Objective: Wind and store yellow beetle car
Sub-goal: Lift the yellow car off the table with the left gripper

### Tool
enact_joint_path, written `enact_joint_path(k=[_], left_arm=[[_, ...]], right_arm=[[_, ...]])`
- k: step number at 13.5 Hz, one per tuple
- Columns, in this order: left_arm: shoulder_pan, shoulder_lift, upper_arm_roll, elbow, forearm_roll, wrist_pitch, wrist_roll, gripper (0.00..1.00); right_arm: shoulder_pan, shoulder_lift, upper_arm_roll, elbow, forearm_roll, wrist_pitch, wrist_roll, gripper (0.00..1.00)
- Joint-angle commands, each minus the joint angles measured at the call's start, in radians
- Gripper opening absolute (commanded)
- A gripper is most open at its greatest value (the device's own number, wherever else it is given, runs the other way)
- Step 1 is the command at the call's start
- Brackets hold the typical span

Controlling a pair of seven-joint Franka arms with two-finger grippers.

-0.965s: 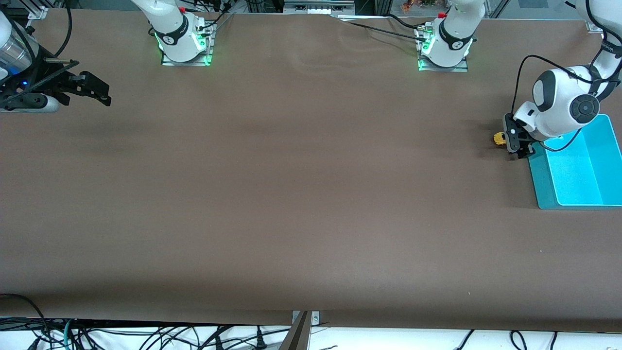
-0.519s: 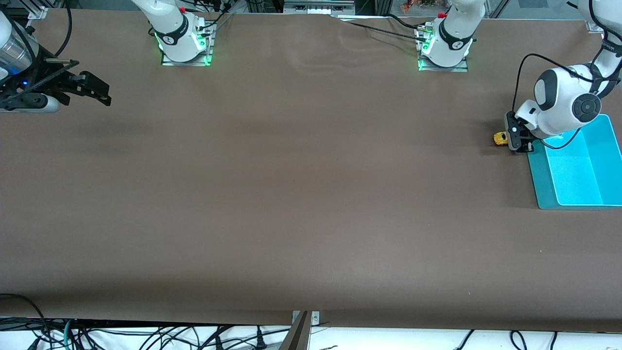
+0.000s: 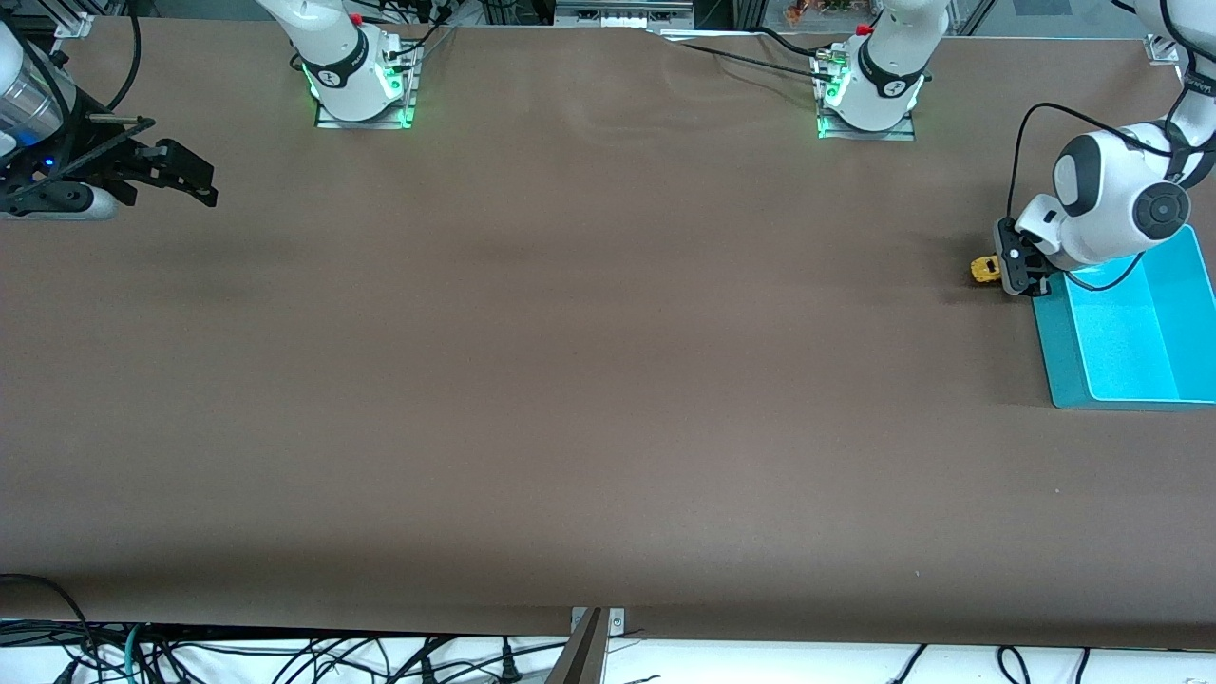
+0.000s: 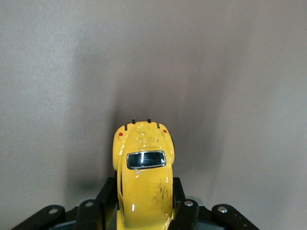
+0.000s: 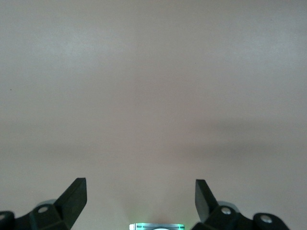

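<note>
Fingers of the left gripper are closed on the yellow beetle car, clamping it by its sides, at the left arm's end of the bench. In the left wrist view the car sits between the two dark fingers, its rounded body pointing away from the gripper, a dark window showing on top and scuff marks on the yellow paint. Whether its wheels touch the brown surface cannot be told. A faint shadow lies on the bench around the car.

Just beside the gripper, at the same end of the bench and a little nearer to the front camera, stands a turquoise bin, open at the top; the car is outside it, next to the bin's corner that lies toward the arm bases.

At the right arm's end of the bench the right gripper waits in the air above the bare surface near the edge. Its fingers are spread wide apart with nothing between them.
</note>
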Motion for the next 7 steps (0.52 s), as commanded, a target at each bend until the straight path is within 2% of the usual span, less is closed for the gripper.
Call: enact_joint_path(k=[1, 3, 4, 7], left_arm=[[0.01, -0.063, -0.069, 0.009, -0.154, -0.142, 0.044, 0.04], [0.007, -0.067, -0.106, 0.041, -0.226, -0.238, 0.049, 0.04], [0.008, -0.067, -0.14, 0.09, -0.24, -0.304, 0.048, 0.04], [-0.004, -0.051, -0.166, 0.35, -0.225, -0.568, 0.017, 0.05]], right_arm=[[0.003, 0.009, 0.0, 0.028, 0.002, -0.028, 0.017, 1.0], [0.003, 0.011, -0.003, 0.029, 0.002, -0.026, 0.015, 1.0], [0.003, 0.009, -0.003, 0.029, 0.002, -0.026, 0.017, 1.0], [0.003, 0.009, -0.001, 0.029, 0.002, -0.026, 0.018, 1.0]])
